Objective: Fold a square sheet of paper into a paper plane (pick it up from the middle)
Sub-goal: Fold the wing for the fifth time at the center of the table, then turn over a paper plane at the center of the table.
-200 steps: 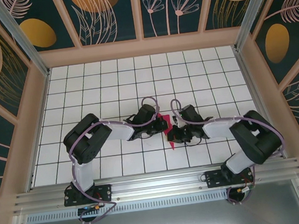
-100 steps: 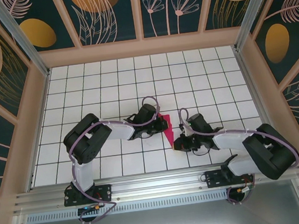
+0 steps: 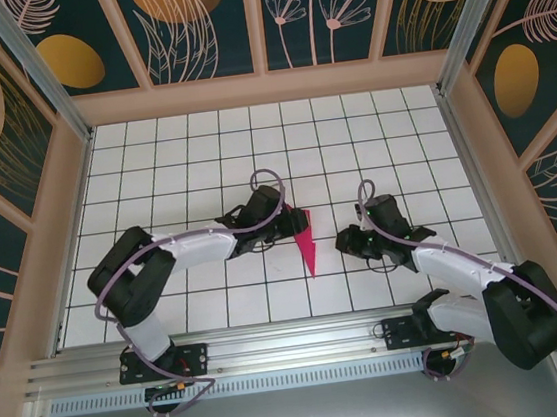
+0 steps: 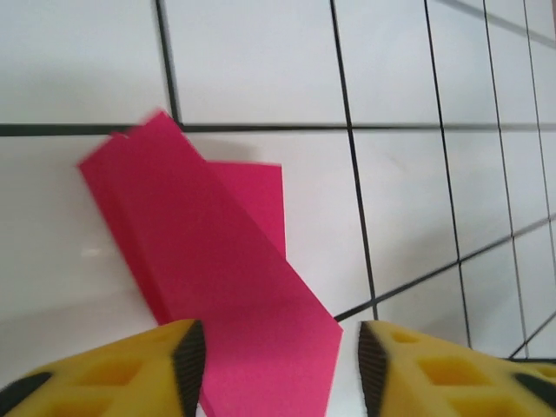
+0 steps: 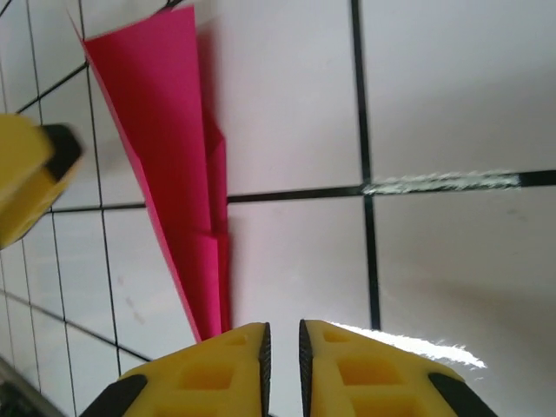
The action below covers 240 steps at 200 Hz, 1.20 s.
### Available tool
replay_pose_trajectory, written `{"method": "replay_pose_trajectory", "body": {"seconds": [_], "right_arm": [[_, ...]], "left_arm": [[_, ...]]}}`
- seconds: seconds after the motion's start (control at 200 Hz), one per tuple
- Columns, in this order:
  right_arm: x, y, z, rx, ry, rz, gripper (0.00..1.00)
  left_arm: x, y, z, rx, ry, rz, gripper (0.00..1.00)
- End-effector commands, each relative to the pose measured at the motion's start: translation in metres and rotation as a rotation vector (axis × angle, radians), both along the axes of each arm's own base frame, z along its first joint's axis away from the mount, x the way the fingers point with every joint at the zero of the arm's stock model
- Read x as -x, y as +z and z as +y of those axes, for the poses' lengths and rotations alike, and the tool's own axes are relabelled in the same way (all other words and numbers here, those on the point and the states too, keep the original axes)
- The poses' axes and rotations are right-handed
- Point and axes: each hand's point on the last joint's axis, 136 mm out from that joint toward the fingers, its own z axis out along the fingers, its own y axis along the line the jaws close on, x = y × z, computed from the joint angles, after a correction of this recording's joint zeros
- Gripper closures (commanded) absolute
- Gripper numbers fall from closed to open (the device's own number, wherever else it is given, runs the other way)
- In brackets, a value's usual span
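The magenta-pink square sheet of paper [image 3: 306, 250] is folded into a slim pointed paper plane shape and lies flat on the white tiles, tip toward the near edge. In the left wrist view its wide end [image 4: 217, 261] lies between and below my left gripper [image 4: 282, 373], whose jaws stand open and clear of it. The left gripper [image 3: 294, 225] hovers at the plane's far end. My right gripper [image 3: 344, 241] sits a short way right of the plane. Its jaws [image 5: 282, 365] are parted by a narrow gap with nothing between them, and the plane [image 5: 165, 156] lies to their left.
The white gridded table [image 3: 192, 158] is walled by wooden panels on the left, right and back. An aluminium rail [image 3: 294, 343] carrying both arm bases runs along the near edge. One yellow left fingertip [image 5: 35, 174] shows at the left edge of the right wrist view.
My left gripper has opened and let go of the paper, which now lies flat. My right gripper has drawn back to the right, off the paper, and parted slightly.
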Motion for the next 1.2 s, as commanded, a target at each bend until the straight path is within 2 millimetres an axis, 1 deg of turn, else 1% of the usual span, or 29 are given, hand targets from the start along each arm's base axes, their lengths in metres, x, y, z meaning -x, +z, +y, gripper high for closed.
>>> {"method": "replay_pose_trajectory", "body": {"seconds": [0.0,0.015,0.06,0.14,0.155,0.16,0.175,0.27,0.375,0.46,0.585,0.716,0.791,0.871,0.951,1.031,1.091,1.161,1.196], "right_arm": [[-0.025,0.011,-0.008,0.020,-0.088,-0.073,0.73],[-0.026,0.012,-0.007,0.019,-0.089,-0.078,0.72],[-0.029,0.013,-0.006,0.012,-0.092,-0.086,0.71],[-0.033,0.014,-0.005,-0.001,-0.101,-0.097,0.69],[-0.034,0.014,-0.005,-0.004,-0.102,-0.098,0.68],[-0.034,0.014,-0.005,-0.004,-0.102,-0.099,0.68],[-0.034,0.014,-0.005,-0.006,-0.104,-0.100,0.67],[-0.037,0.015,-0.005,-0.014,-0.114,-0.107,0.66],[-0.038,0.016,-0.005,-0.018,-0.116,-0.113,0.65],[-0.038,0.014,-0.008,-0.012,-0.129,-0.112,0.65],[-0.036,0.012,-0.011,-0.013,-0.142,-0.113,0.65],[-0.034,0.010,-0.011,-0.025,-0.142,-0.104,0.65],[-0.034,0.011,-0.008,-0.040,-0.135,-0.102,0.64],[-0.033,0.012,-0.006,-0.050,-0.127,-0.103,0.64],[-0.034,0.014,-0.003,-0.063,-0.116,-0.107,0.64],[-0.034,0.017,0.003,-0.090,-0.090,-0.109,0.63],[-0.034,0.020,0.008,-0.112,-0.069,-0.109,0.63],[-0.034,0.022,0.013,-0.134,-0.048,-0.109,0.62],[-0.033,0.023,0.016,-0.145,-0.034,-0.107,0.61]], "left_arm": [[-0.001,0.008,0.026,-0.145,0.091,-0.025,0.41],[-0.002,0.012,0.025,-0.148,0.095,-0.032,0.40],[0.000,0.014,0.023,-0.166,0.102,-0.036,0.35],[0.002,0.012,0.018,-0.206,0.104,-0.030,0.32],[0.002,0.016,0.017,-0.209,0.105,-0.033,0.31],[0.002,0.011,0.016,-0.223,0.103,-0.025,0.30],[0.003,0.005,0.015,-0.245,0.102,-0.017,0.29],[0.002,-0.002,0.005,-0.340,0.094,-0.012,0.25],[-0.002,-0.012,0.000,-0.422,0.107,-0.001,0.24],[-0.003,-0.021,0.002,-0.487,0.115,0.021,0.24],[-0.007,-0.025,0.005,-0.534,0.131,0.020,0.25],[-0.006,-0.030,0.003,-0.541,0.119,0.032,0.28],[-0.004,-0.032,0.005,-0.549,0.114,0.035,0.33],[-0.003,-0.030,0.008,-0.542,0.119,0.029,0.39],[-0.002,-0.022,0.009,-0.514,0.124,0.013,0.45],[-0.001,-0.018,0.010,-0.489,0.129,0.000,0.47],[0.000,-0.016,0.012,-0.473,0.132,-0.006,0.54],[0.002,-0.016,0.014,-0.460,0.134,-0.011,0.59],[0.003,-0.016,0.015,-0.457,0.137,-0.010,0.63]]}}
